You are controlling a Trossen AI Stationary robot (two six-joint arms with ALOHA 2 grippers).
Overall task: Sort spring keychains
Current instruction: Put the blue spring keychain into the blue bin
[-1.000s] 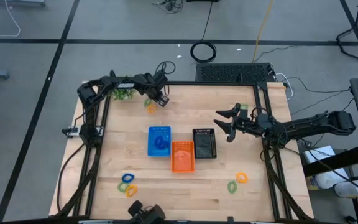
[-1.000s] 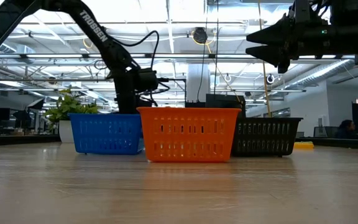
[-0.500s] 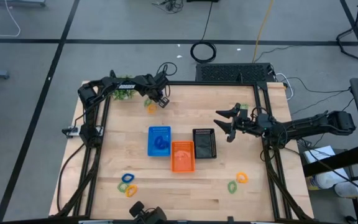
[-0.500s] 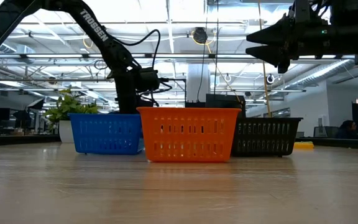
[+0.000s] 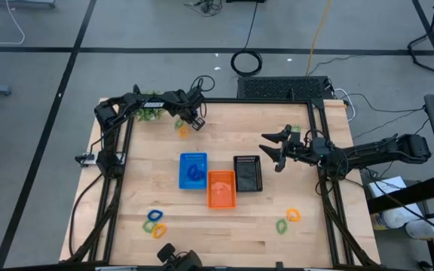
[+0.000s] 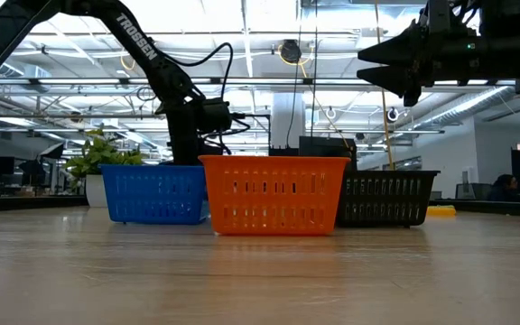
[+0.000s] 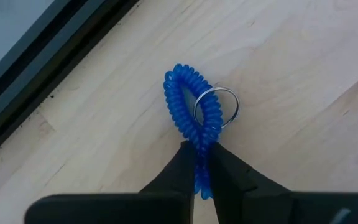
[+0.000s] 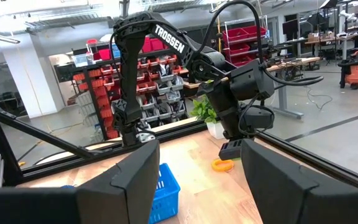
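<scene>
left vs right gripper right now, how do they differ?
Left gripper is shut on a blue spring keychain, down at the wooden table near its far left corner. Right gripper is open and empty, held high above the table, right of the black basket. The left points down at the wood; the right points level across the table toward the left arm. Both have two dark fingers.

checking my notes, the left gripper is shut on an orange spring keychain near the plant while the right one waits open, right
Not quite: the left gripper is shut on a blue spring keychain, as the left wrist view shows. The rest holds: it is near the plant, and the right gripper waits open.
</scene>
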